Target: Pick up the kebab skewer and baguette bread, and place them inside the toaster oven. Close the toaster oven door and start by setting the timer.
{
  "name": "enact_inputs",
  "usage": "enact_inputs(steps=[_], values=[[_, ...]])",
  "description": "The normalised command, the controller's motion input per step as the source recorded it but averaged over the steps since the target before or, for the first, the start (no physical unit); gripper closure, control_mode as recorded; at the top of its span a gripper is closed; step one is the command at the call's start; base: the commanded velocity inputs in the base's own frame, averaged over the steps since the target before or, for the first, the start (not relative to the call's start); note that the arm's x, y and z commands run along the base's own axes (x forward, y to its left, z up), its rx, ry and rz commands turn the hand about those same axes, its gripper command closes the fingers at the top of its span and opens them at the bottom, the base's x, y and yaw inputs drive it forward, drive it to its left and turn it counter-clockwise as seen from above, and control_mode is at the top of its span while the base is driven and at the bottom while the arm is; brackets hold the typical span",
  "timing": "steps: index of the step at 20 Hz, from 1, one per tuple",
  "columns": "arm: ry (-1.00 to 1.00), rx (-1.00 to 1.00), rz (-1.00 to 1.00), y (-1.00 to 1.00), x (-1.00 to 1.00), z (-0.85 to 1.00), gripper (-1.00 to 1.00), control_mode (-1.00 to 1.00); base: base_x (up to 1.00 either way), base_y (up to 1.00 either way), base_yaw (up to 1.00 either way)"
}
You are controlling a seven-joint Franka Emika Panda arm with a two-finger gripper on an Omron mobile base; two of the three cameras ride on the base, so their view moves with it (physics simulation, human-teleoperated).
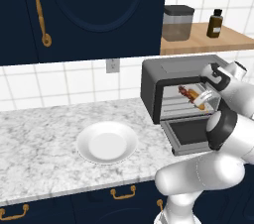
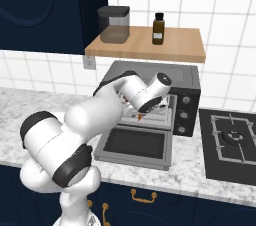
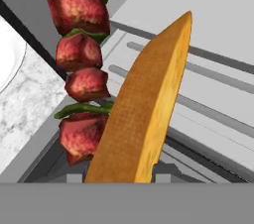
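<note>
A: Why hold the baguette bread lengthwise? 
B: The pincer is clamped on its near end, so it slides over the rack beside the kebab skewer, at nine o'clock.

A: Beyond that? 
B: Base views show the toaster oven, with the toaster oven door dropped onto the countertop.

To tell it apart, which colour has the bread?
Orange-tan; the bread shows best in the hand view.

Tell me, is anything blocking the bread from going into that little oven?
Nothing visible does. The toaster oven door lies folded down, and the baguette bread, in the gripper, is already at the toaster oven opening, beside the kebab skewer.
</note>
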Motion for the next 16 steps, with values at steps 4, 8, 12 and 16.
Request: enact_inputs(steps=[4,8,12,16], values=[[0.00,0.00,-0.03,0.02,0.26,0.00,1.00,-1.00,0.00,0.00,0.00],[-0.05,0.00,-0.04,0.03,0.26,0.00,1.00,-1.00,0.00,0.00,0.00],[-0.09,0.00,-0.05,0.07,0.19,0.00,1.00,-1.00,0.00,0.00,0.00],[-0.06,0.00,-0.07,0.07,0.31,0.00,1.00,-1.00,0.00,0.00,0.00]])
